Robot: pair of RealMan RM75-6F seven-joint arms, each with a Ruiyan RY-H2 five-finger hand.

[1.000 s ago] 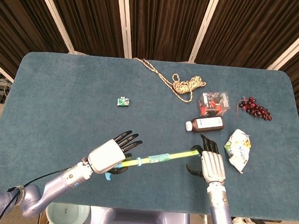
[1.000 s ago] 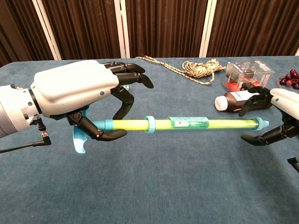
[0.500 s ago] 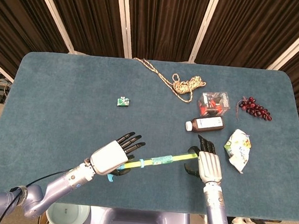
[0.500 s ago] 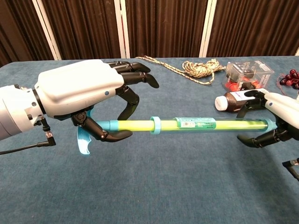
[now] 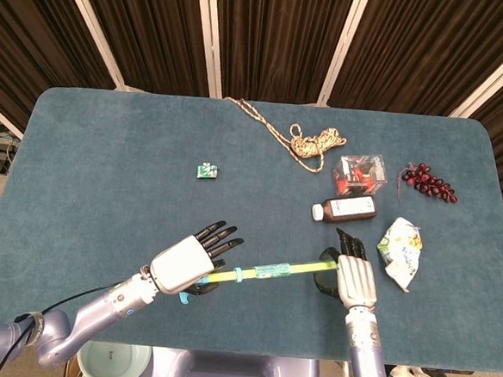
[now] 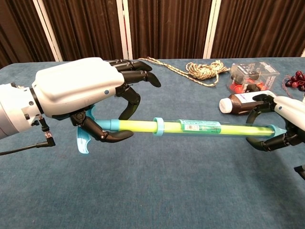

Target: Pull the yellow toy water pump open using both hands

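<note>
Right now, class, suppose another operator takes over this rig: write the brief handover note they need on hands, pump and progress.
Left hand holds the handle end of the yellow toy water pump, fingers curled around it.
Right hand cups the far tip, fingers around it.
The pump hangs level above the table, between both hands.
Done: both ends taken up.
Left: draw the hands apart; how far it is already open cannot be judged.

Even, bright overhead light in both views; tabletop (image 5: 107, 161) evenly lit, shadows soft and short, a faint one under the right hand in the chest view; white shell of the left hand slightly glossy, no harsh glare. Focus sharp throughout; dark curtains (image 5: 279, 35) behind stay dim; slight wide-angle bend at head-view edges.
</note>
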